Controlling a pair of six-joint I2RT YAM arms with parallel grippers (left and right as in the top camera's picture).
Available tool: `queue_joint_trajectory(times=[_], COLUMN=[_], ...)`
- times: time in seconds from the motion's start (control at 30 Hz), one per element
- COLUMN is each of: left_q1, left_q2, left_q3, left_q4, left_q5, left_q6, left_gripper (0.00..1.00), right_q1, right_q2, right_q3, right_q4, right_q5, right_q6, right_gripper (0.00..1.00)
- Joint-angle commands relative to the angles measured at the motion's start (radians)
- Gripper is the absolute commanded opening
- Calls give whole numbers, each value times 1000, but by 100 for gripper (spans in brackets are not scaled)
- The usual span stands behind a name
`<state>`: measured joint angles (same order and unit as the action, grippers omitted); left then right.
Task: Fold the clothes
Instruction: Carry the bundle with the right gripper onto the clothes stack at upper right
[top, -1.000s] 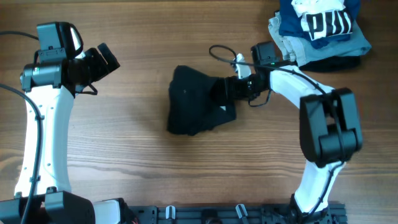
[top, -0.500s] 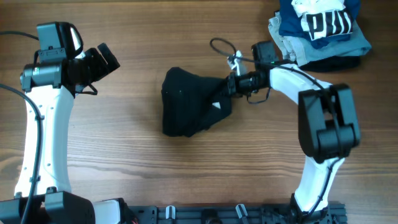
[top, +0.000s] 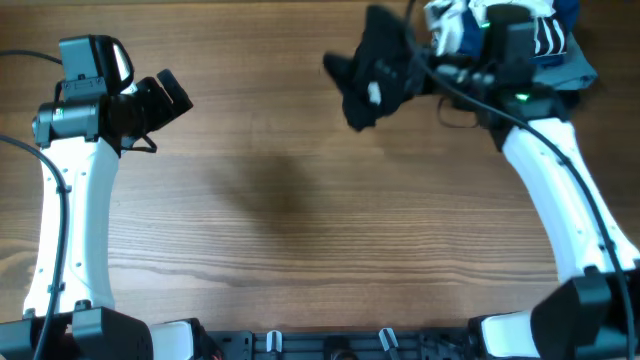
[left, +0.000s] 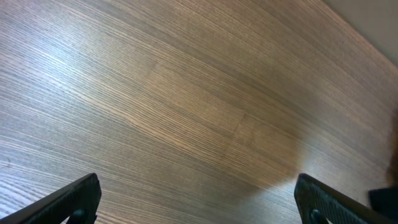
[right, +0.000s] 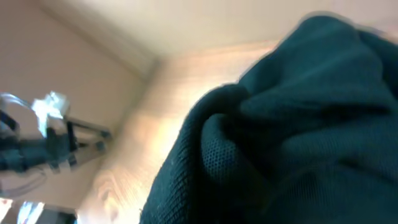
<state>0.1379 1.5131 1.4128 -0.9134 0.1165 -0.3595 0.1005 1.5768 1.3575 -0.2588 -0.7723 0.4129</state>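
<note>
Wooden table (top: 300, 230), folded garment pile (top: 578, 65)

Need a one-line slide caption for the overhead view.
Right arm holds the bunched black polo shirt off the wooden table beside the stacked garments; left tool open at far left.

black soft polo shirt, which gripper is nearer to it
Right. The right gripper holds the black soft polo shirt bunched at the far side; the left gripper hangs open, well apart leftward.

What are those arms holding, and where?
The right end effector holds the black shirt by a bunched part, unclear which; the left end effector holds nothing.
</note>
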Motion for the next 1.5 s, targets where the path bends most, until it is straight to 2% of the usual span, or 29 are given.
queue_joint_trajectory(times=[0.0, 0.17, 0.4, 0.83, 1.07, 1.27, 1.47], left_q1=[5, 5, 5, 5, 5, 4, 5], left_q2=[8, 8, 8, 8, 8, 8, 8], left_q3=[-6, -6, -6, -6, -6, -6, -6], left_q4=[0, 0, 14, 39, 60, 57, 62], left_q5=[-10, -10, -10, -10, -10, -10, -10], left_q6=[15, 15, 15, 15, 15, 11, -18], left_gripper=[100, 100, 100, 100, 100, 100, 100], right_q1=[-81, -212, -323, -395, -406, -446, -510], right_q2=[-16, -14, 22, 379, 583, 604, 604], right_q3=[17, 17, 17, 61, 294, 327, 327], right_q4=[122, 388, 649, 1165, 1173, 1110, 856], right_q5=[17, 27, 160, 215, 201, 169, 55], right_q6=[178, 326, 420, 616, 665, 663, 607], right_gripper=[4, 4, 4, 4, 4, 4, 4])
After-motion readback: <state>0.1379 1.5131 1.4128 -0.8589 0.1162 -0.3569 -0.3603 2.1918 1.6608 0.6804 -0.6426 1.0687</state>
